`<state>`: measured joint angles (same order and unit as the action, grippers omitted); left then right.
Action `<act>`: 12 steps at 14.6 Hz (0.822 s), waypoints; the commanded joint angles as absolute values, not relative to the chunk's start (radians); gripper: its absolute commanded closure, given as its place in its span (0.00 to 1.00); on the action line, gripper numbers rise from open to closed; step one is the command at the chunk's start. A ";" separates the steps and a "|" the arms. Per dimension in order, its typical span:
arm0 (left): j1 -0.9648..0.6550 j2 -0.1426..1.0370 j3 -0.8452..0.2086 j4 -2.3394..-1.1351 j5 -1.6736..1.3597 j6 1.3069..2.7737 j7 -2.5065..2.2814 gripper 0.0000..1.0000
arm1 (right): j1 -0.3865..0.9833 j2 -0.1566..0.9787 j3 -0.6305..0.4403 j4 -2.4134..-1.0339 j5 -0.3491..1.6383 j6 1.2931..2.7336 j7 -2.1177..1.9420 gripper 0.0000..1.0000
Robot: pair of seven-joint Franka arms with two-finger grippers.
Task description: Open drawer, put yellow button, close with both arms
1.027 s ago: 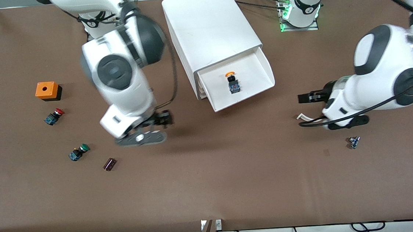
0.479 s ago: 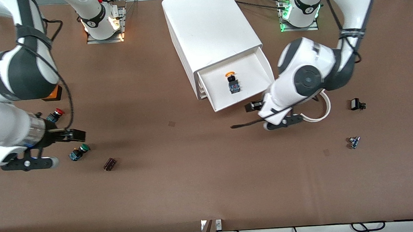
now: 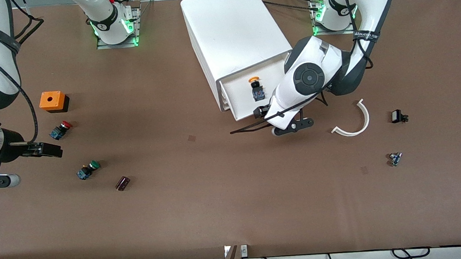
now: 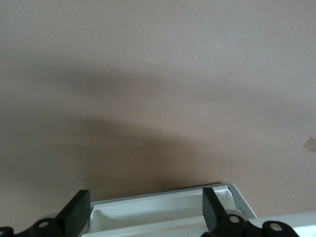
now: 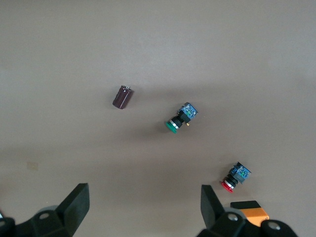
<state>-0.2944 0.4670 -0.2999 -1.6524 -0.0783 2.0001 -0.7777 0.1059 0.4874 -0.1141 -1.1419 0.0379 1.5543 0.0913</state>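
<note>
The white cabinet (image 3: 232, 26) stands at the table's back middle with its top drawer (image 3: 239, 100) pulled open. The yellow button (image 3: 255, 88) lies in the drawer, orange cap toward the cabinet. My left gripper (image 3: 259, 112) is open at the drawer's front edge. In the left wrist view the gripper (image 4: 144, 213) has the drawer's front rim (image 4: 158, 210) between its fingers. My right gripper (image 3: 53, 151) is open and empty, high over the table at the right arm's end near the red-capped button (image 3: 61, 129). In its wrist view (image 5: 144, 207) only bare table lies between the fingers.
An orange box (image 3: 52, 100), a green-capped button (image 3: 88, 169) and a brown cylinder (image 3: 122, 183) lie toward the right arm's end. A white curved strip (image 3: 353, 124), a small black part (image 3: 397, 116) and a small blue part (image 3: 395, 158) lie toward the left arm's end.
My left arm has swung from its end of the table to the drawer's front, and the drawer has slid in slightly. My right arm has drawn back from the middle to its end.
</note>
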 commanded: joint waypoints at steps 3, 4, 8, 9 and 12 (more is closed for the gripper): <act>-0.288 0.431 -0.356 -1.703 -0.086 1.970 -0.804 0.00 | 0.025 0.353 -0.089 -1.236 0.038 1.563 0.052 0.00; -0.288 0.431 -0.365 -1.703 -0.087 1.961 -0.822 0.00 | -0.001 0.313 -0.075 -1.277 0.040 1.566 0.023 0.00; -0.296 0.436 -0.400 -1.706 -0.087 1.919 -0.834 0.00 | -0.068 0.212 -0.034 -1.362 0.026 1.565 -0.054 0.00; -0.298 0.436 -0.409 -1.709 -0.087 1.916 -0.836 0.00 | -0.066 0.207 -0.032 -1.364 0.003 1.560 -0.055 0.00; -0.299 0.436 -0.433 -1.712 -0.087 1.899 -0.850 0.00 | -0.060 0.169 -0.032 -1.429 -0.006 1.566 -0.066 0.00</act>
